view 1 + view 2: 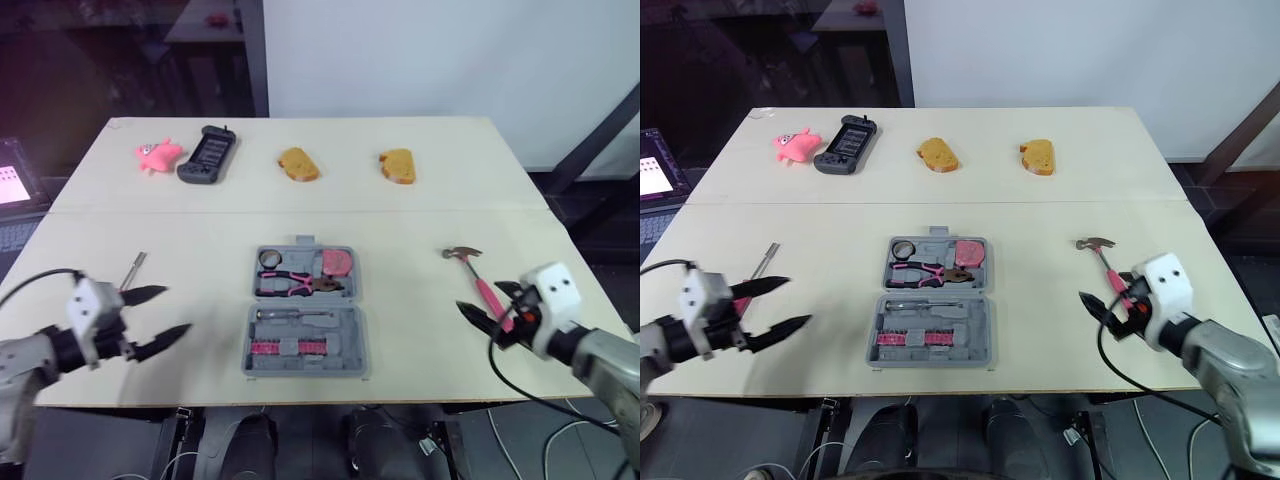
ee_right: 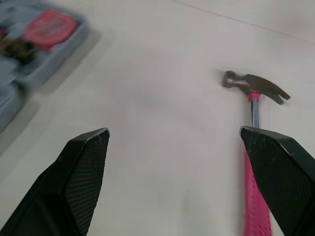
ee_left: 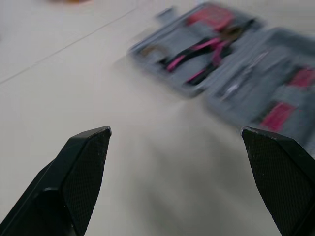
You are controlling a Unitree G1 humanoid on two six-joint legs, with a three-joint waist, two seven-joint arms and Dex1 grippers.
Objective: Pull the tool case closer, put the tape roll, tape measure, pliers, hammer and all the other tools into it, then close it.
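From the head camera: tool case (image 1: pixel 348 340) open and flat on the table (image 1: pixel 430 215), between the two grippers and a little ahead of them, touching neither. Holds already the tape roll (image 1: pixel 270 258), the pliers (image 1: pixel 295 284) and the pink tape measure (image 1: pixel 338 262) in its far half. Near the front edge, the left gripper (image 1: pixel 177 310) with fingers spread apart, clamped on nothing, the case to its right. Just ahead of this gripper, on the side away from the case, a thin metal tool (image 1: pixel 135 268). Opposite, the right gripper (image 1: pixel 485 302), also with fingers apart, the case well to its left. Directly at this gripper, the hammer (image 1: pixel 478 280) flat on the table, head ahead of the fingertips, pink handle running back in between the fingers, nearer to one of them. Far beyond both grippers, along the back edge: pink toy (image 1: pixel 158 154), black controller (image 1: pixel 208 154), two bread pieces (image 1: pixel 298 164). From the left wrist: both fingers wide apart, bare table between them, the open case blurred ahead with the pliers inside. From the right wrist: fingers wide apart, nothing gripped; hammer head ahead of one finger, handle passing under that finger's tip, contact not possible to tell; corner of the case with the tape measure ahead on the other side.
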